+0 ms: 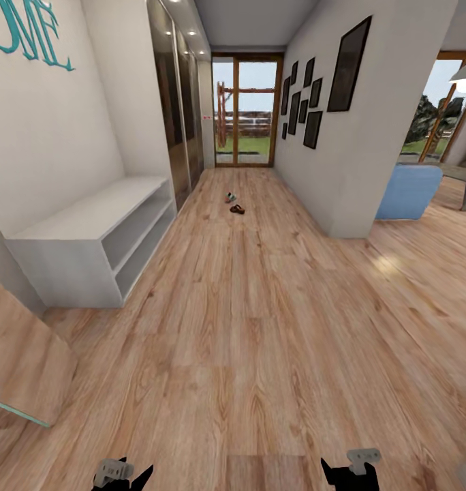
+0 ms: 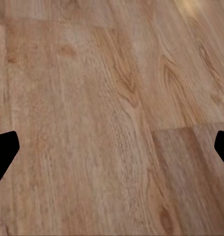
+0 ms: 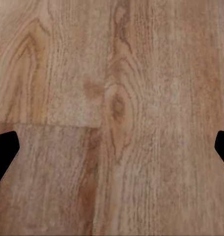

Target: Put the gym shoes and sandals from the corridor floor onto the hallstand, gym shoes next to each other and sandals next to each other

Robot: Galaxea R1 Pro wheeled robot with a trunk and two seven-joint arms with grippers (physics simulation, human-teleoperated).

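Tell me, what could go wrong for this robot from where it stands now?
The shoes are far off: a gym shoe and a sandal lie close together down the corridor floor, so grabbing one might knock the other. Both grippers, left and right, are open and empty. The hallstand stands at the left, and turning towards it might clip its corner.

Spread fingers [image 3: 5, 152] — bare corridor floor [image 3: 117, 98]

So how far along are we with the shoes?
Nothing placed yet: the pale grey-white shoe rack looks bare. Nothing in hand; the left pincer and right pincer are open. A white sneaker and brown sandal lie far down the wood-plank floor.
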